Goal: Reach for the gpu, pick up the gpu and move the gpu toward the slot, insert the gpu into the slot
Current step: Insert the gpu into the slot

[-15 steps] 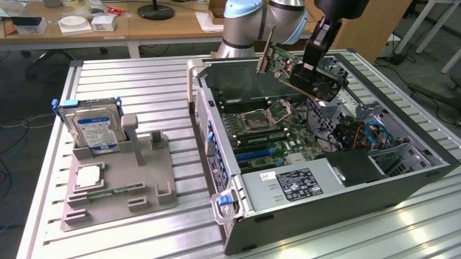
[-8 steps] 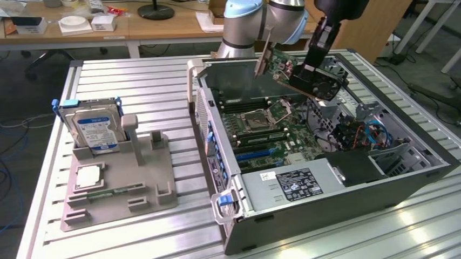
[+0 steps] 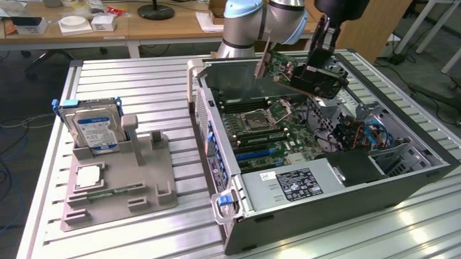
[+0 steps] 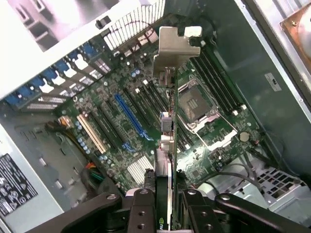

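Across the ribbed silver metal desk (image 3: 144,81) on my exterior feed, the biggest thing is the dark grey computer case (image 3: 403,183), lying on its side with the panel off and its inside open upward. Behind it, the pale blue-and-grey robot arm (image 3: 252,21) leans over the case's far end. Inside the case I see the green motherboard (image 3: 288,137) lying flat, with a grey power supply box bearing a black label (image 3: 273,181) at the near end. Toward the exterior view's left, well apart from the case, a grey plastic fixture tray (image 3: 122,199) sits on the desk, and a silver blue-labelled hard drive (image 3: 94,129) stands upright in its rear holder. The black two-fingered tool (image 3: 299,78) hangs above the open case, clenched on the gpu (image 3: 277,63), a thin flat rectangular circuit card with a narrow silver bracket at one end. The card is in the air over the motherboard, tilted and clear of it. On my wrist feed the tool (image 4: 165,213) pinches the gpu (image 4: 164,160) edge-on, one finger on each face. The long blue slot (image 4: 130,116) lies on the board below, off to one side of the card and at an angle to its edge. The silver bracket (image 4: 175,48) is at the card's far end.
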`<control>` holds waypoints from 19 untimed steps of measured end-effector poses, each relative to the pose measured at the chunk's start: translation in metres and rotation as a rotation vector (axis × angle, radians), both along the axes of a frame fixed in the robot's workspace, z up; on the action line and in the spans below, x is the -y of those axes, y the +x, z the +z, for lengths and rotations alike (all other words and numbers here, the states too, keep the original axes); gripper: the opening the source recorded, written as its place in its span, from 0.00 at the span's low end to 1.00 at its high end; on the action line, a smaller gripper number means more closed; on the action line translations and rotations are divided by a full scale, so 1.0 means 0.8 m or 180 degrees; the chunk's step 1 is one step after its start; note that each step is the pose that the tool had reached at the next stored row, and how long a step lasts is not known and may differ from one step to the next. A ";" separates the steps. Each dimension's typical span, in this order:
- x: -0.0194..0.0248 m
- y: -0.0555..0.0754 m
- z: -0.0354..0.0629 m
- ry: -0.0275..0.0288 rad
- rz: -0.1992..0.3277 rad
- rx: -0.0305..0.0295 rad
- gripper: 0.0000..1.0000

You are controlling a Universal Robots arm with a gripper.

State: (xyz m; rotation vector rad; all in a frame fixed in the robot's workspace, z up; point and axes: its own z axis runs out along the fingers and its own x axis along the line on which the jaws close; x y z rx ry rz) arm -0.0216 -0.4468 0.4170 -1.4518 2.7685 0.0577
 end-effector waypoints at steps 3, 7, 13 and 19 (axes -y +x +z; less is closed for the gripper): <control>0.0000 0.000 -0.001 0.0000 0.0060 0.0105 0.26; -0.0001 0.000 -0.003 0.0002 0.0192 0.0123 0.26; -0.0002 0.000 -0.006 0.0009 0.0539 0.0123 0.26; -0.0002 0.000 -0.009 0.0016 0.0887 0.0123 0.26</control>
